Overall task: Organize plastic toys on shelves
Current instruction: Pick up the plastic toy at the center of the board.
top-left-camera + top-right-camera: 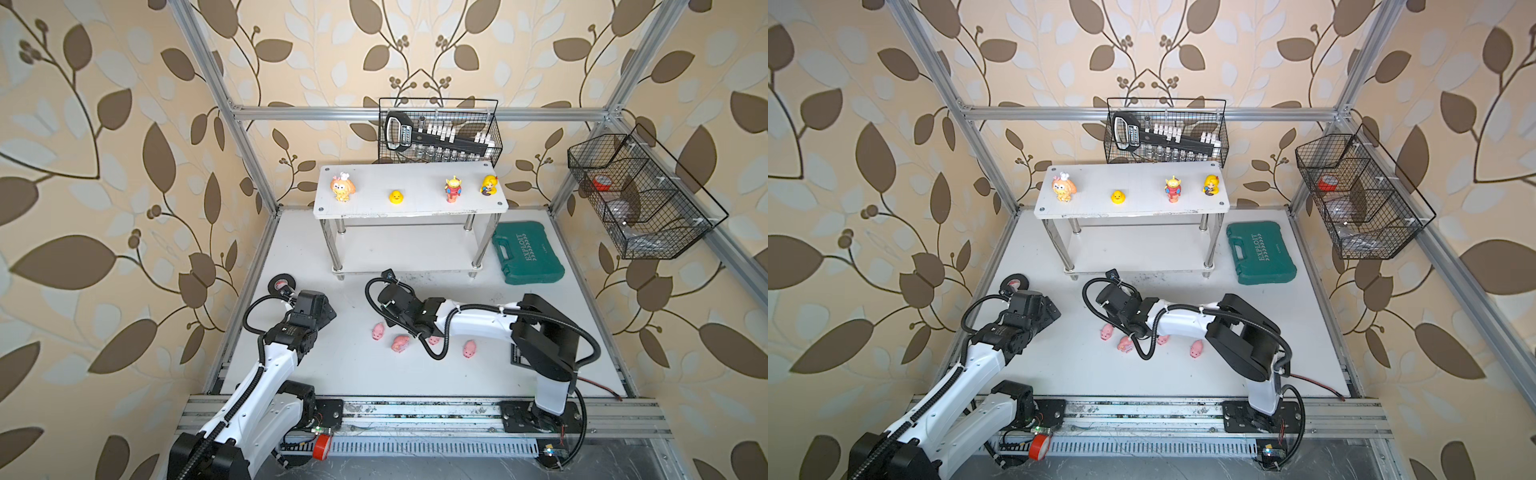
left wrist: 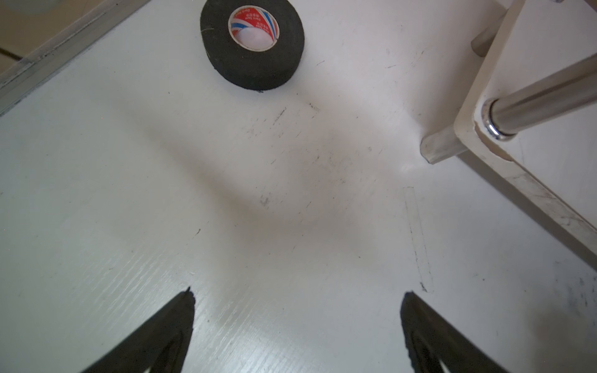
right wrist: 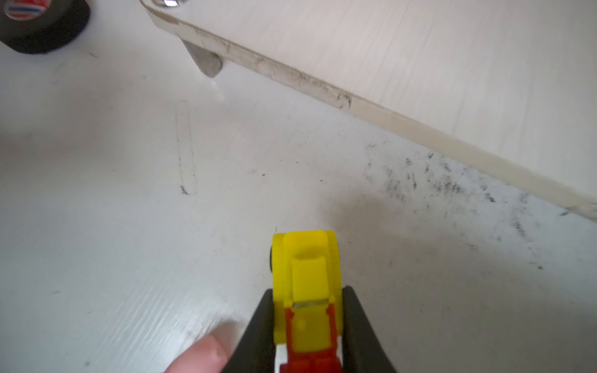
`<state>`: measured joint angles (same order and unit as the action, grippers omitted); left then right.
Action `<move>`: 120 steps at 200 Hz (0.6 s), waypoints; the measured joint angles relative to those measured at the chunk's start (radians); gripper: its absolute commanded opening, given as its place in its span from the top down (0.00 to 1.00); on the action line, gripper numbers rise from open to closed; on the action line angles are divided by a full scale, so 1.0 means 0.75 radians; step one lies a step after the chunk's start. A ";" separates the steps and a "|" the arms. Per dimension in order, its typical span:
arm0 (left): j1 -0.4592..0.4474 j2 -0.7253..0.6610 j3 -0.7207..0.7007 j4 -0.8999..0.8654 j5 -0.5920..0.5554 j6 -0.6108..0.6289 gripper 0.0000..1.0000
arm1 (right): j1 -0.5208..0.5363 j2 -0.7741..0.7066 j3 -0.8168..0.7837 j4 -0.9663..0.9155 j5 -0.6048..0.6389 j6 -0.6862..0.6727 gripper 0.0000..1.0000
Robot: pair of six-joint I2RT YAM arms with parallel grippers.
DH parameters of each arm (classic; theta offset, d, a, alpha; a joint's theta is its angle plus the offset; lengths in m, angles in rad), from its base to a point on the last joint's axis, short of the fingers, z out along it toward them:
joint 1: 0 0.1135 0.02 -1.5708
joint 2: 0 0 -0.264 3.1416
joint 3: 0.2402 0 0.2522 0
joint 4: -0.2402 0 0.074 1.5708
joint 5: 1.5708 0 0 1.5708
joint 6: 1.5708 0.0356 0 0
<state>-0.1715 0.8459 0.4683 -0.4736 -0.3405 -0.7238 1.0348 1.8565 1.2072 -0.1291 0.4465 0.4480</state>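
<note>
Clamped between the dark fingers [image 3: 258,326] of my right gripper [image 3: 308,289] was the yellow-red vehicle [image 3: 307,264], its yellow end poking out past the tips and its red part back between the jaws, which stood narrow and pressed on both its sides. Whether its wheels touched the table [image 3: 129,226] I could not tell. Just beside one finger, at the very edge of that wrist view, lay the blurred shape of a pink piglet [image 3: 200,355]. Beyond the vehicle ran the scuffed front edge of the lower board [image 3: 420,80] of the shelves [image 1: 419,183], near the toy but apart from it. My left gripper [image 2: 298,292] hung with its jaws spread wide over the white table and held nothing; the black tape roll [image 2: 255,72] lay flat beyond it, and a chrome leg [image 2: 533,97] of the shelves stood near. In both top views four pink piglets [image 1: 378,331] [image 1: 400,343] [image 1: 433,340] [image 1: 469,349] lay on the table under and beside my right forearm [image 1: 473,324], close together, one of them partly hidden by the arm. On the top board stood a row of four toys, each apart from the next: the orange animal with bow [image 1: 343,188], the yellow duck [image 1: 397,196], the yellow-headed alien [image 1: 453,189] and the yellow doll [image 1: 488,185], all upright. On the table just beside the right end of the shelves lay the green tool case [image 1: 528,252], closed.
</note>
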 measured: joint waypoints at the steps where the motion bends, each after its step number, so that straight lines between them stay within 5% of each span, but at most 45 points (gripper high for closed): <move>1: 0.000 0.000 0.000 -0.001 0.000 0.000 0.01 | 0.002 -0.009 0.002 -0.006 0.002 0.000 0.75; 62: 0.001 -0.001 -0.001 0.000 0.001 0.000 0.01 | 0.071 -0.307 0.368 -0.333 0.160 0.011 0.77; 120: 0.000 -0.019 -0.009 0.008 0.002 0.002 0.01 | 0.052 -0.218 0.907 -0.574 0.368 0.004 0.77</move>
<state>-0.1715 0.8314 0.4618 -0.4679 -0.3393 -0.7227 1.0740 1.6932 1.8877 -0.5598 0.7227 0.4511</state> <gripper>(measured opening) 0.987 0.255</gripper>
